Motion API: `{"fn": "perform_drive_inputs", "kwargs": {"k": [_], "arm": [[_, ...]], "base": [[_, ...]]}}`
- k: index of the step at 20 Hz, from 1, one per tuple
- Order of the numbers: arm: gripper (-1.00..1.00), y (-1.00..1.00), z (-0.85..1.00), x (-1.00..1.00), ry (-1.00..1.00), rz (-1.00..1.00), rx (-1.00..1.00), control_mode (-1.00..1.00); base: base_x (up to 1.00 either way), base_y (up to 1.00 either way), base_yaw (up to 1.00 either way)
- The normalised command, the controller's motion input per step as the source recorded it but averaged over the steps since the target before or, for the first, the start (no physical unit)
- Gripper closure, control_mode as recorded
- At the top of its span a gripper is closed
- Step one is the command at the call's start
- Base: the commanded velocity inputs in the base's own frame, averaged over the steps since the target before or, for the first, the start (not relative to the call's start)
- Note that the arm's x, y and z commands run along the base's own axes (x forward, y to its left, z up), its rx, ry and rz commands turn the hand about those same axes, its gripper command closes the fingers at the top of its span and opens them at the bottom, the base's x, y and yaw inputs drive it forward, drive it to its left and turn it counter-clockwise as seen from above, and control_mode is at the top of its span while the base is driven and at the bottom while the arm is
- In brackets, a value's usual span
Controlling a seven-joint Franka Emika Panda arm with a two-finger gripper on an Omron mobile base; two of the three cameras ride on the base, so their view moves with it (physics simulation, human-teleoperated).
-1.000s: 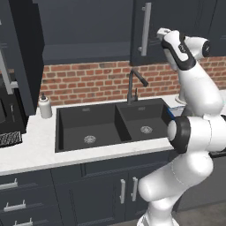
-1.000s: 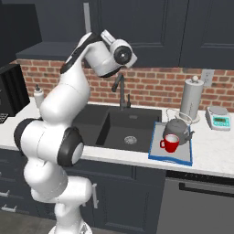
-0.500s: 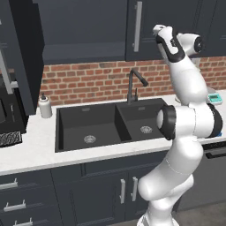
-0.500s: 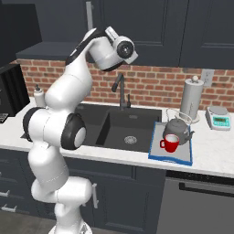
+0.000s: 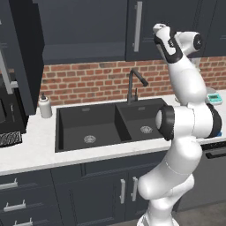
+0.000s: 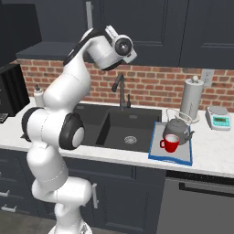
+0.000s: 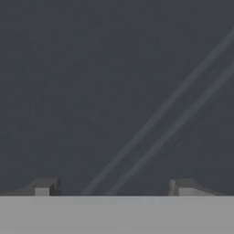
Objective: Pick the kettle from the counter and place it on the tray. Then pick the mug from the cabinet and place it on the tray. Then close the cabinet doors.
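No legible writing | kettle (image 6: 178,129), mug (image 6: 171,143) on tray (image 6: 156,153)

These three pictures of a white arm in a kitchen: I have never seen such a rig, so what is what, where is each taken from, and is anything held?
The machine is a white jointed robot arm on a driving base. Two pictures come from cameras on the base, behind the arm to its left and right. The third looks along the hand: its two light grey fingers stand wide apart with nothing between them, facing a dark navy cabinet door.

On the white stone counter lies a flat grey tray with a blue rim. On it stand a squat dark grey metal kettle and a small bright red mug. Behind are a tall white paper-towel roll and a small white kitchen scale. A black double sink is set into the counter.
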Motion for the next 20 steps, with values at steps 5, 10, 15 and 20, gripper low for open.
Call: {"fn": "perform_drive_inputs", "kwargs": {"k": [5, 10, 15, 20], "arm": [[-1.00, 0.00, -0.87, 0.32, 0.00, 0.00, 0.00, -1.00], [-1.00, 0.00, -0.99, 0.02, 0.00, 0.00, -0.01, -1.00], [-1.00, -0.01, -0.71, 0.00, 0.01, 0.00, -0.09, -1.00], [-1.00, 0.00, -0.32, -0.22, 0.05, 0.00, -0.16, -1.00]], "base": [[0.00, 0.00, 0.00], [0.00, 0.00, 0.00], [0.00, 0.00, 0.00], [0.00, 0.00, 0.00]]}}
